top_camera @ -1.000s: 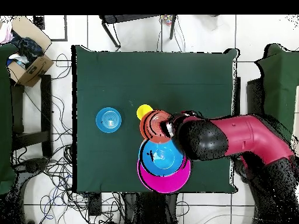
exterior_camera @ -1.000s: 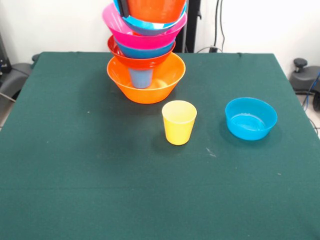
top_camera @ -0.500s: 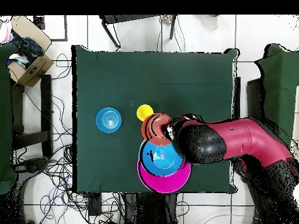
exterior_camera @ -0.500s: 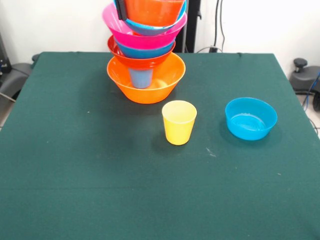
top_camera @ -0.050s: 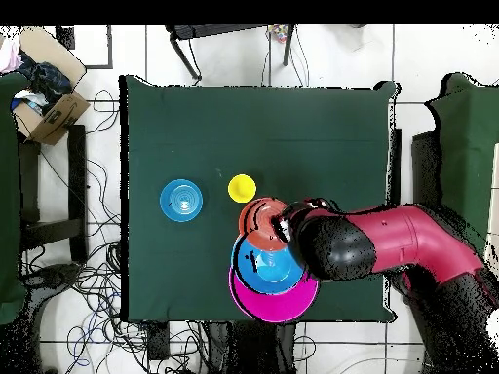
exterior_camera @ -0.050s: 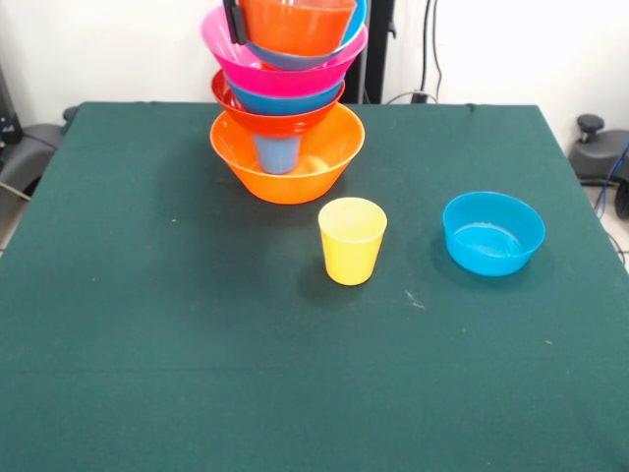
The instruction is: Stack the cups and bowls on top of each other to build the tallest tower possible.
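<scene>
Tool (exterior_camera @ -0.050s: 236,20) at tower (exterior_camera @ -0.050s: 285,108) top, yellow cup (exterior_camera @ -0.050s: 352,240) apart

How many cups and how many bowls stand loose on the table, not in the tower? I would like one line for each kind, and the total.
Cups: 1, the yellow cup
Bowls: 1, the small blue bowl
Total: 2

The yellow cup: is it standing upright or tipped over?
Upright. The yellow cup stands on its narrow base on the table, open rim facing up.
</scene>
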